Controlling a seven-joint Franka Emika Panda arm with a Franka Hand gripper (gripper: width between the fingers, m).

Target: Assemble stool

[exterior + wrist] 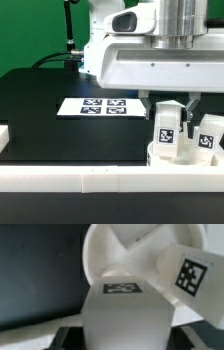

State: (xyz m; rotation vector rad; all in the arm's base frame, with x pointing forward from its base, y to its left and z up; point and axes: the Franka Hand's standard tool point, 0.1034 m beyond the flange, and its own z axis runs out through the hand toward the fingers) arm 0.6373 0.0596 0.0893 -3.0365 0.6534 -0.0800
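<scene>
My gripper [167, 113] is shut on a white block leg [165, 133] with a black-and-white tag. It holds the leg upright on the round white seat [176, 156] at the exterior view's lower right. A second tagged leg [207, 141] stands on the seat just to the right. In the wrist view the held leg [122, 308] fills the space between my dark fingers [66, 338], its tag facing the camera. The second leg [188, 273] shows beyond it and the seat [104, 255] lies behind both. A third leg is not in view.
The marker board [100, 105] lies flat on the black table [50, 110] to the exterior view's left of the seat. A long white rail [90, 178] runs along the front edge and a short one [4, 138] sits at the left.
</scene>
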